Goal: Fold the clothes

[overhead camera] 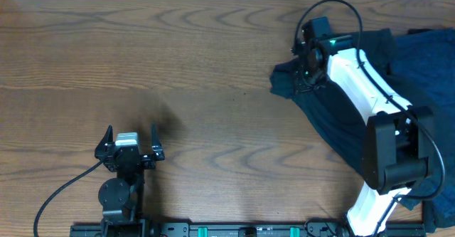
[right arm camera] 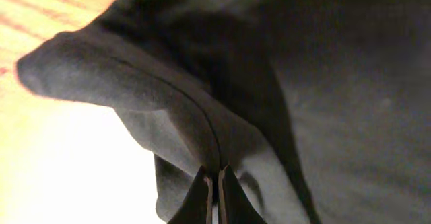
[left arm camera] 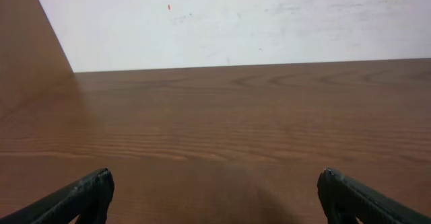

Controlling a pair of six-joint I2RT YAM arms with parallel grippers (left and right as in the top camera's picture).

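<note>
The bench (overhead camera: pixel 213 66) was brown wood grain, smooth, with a faint satin sheen. The shirt (overhead camera: pixel 334 123) was soft, matt, very dark cloth with a stitched hem. The blue cloth (overhead camera: pixel 426 59) looked matt too. The left tool (overhead camera: pixel 131 132) had matt black plastic fingers (left arm camera: pixel 74 197). The right arm (overhead camera: pixel 362 77) wore a smooth, slightly glossy white shell. The wall (left arm camera: pixel 236 22) was matt white.

Left gripper (left arm camera: pixel 215 183) fingers (left arm camera: pixel 87 192) were spread wide, tips at 7 and 5 o'clock, over the wood-grain bench (left arm camera: pixel 236 116); white wall (left arm camera: pixel 236 22) at 12 o'clock.
</note>
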